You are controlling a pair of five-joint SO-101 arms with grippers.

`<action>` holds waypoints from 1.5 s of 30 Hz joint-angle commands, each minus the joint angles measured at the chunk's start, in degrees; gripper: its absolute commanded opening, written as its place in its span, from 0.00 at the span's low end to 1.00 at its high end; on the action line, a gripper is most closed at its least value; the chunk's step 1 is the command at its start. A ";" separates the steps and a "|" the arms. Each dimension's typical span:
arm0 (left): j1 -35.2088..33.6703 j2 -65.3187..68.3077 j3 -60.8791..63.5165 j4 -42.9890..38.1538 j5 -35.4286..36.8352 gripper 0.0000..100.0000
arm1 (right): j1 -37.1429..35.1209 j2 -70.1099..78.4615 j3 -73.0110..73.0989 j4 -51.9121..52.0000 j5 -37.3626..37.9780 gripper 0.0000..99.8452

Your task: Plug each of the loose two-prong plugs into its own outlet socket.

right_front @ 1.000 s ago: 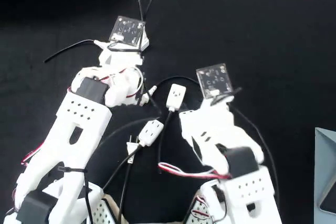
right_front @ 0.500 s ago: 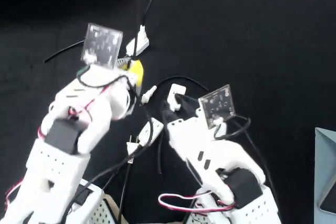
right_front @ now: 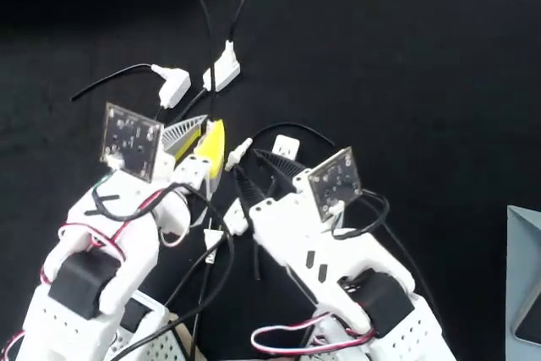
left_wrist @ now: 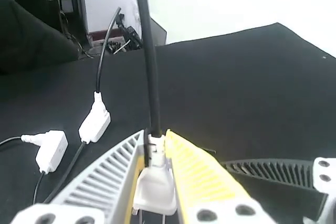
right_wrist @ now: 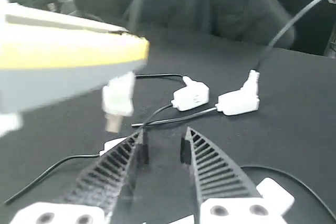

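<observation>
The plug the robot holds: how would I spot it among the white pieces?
Find the left arm's gripper, the one with one yellow finger and one grey. The white plug sits clamped between them, black cord rising from it. Unlike the two white connectors lying on the black table, it is held aloft.

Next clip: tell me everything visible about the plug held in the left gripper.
The plug is a small white plastic body clamped between the left gripper's grey ribbed and yellow fingers. A black cord rises from its far end; metal prongs stick out of the other. It hangs above the black table, touching only the fingers.
</observation>
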 commanded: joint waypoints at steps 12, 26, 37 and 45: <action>1.45 -17.32 13.32 -8.70 0.35 0.03 | -6.07 -0.40 -0.57 -3.87 -2.02 0.12; 6.55 -17.85 12.88 -6.07 0.09 0.03 | -6.07 -0.40 -0.75 -4.84 -3.60 0.15; 7.16 -17.85 13.23 -5.45 0.09 0.03 | -5.98 -0.40 -0.66 -4.57 -4.48 0.18; 10.86 -17.85 12.79 -2.64 -2.46 0.03 | -5.89 -0.48 -3.12 2.64 -2.81 0.18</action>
